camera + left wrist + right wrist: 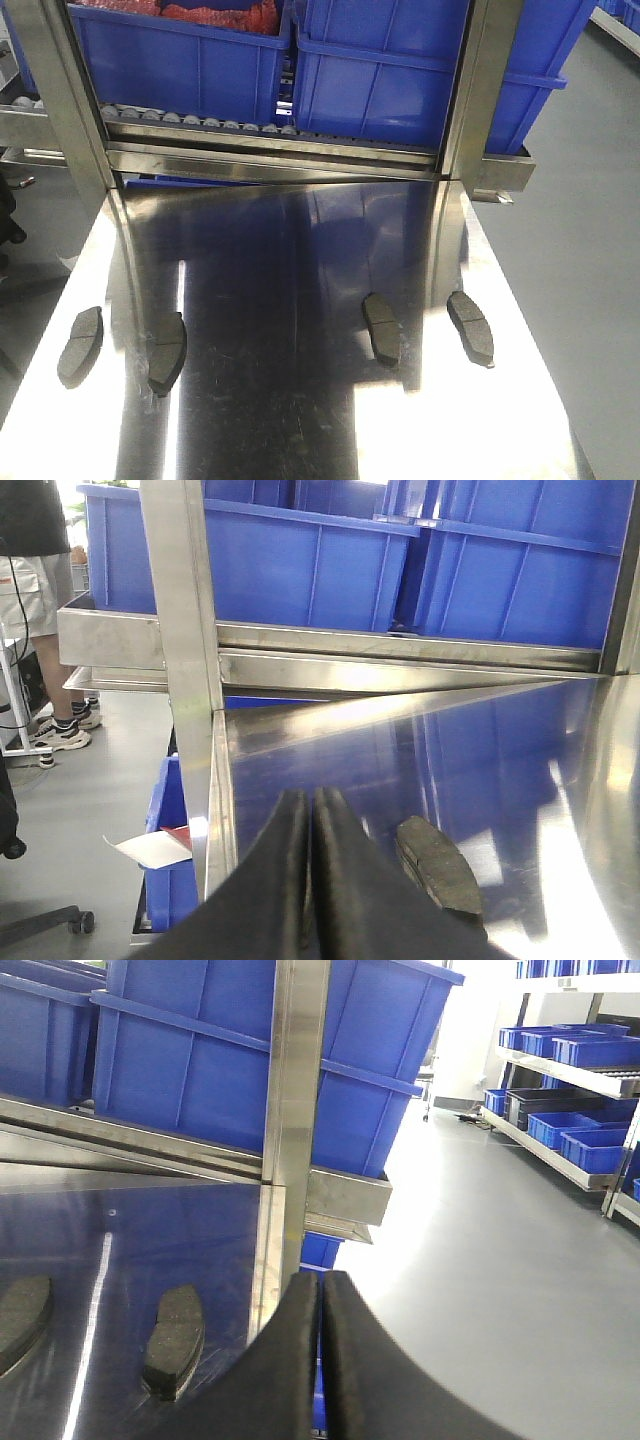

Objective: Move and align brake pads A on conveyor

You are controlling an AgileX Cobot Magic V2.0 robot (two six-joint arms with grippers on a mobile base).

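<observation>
Several brake pads lie on the shiny steel table (300,400), grey-brown faces up: two on the left (80,345) (168,352) and two on the right (382,328) (471,327). Neither gripper shows in the front view. My left gripper (308,798) is shut with nothing in it, hovering near the table's left edge, with one brake pad (438,865) just to its right. My right gripper (321,1278) is also shut and empty, near the table's right edge, with a brake pad (173,1340) to its left and another (20,1325) farther left. The conveyor is behind the table.
A roller rack with blue bins (200,60) stands behind the table on steel posts (60,110) (470,100). A person (35,540) stands at the far left. Shelves of blue bins (580,1050) line the grey floor on the right.
</observation>
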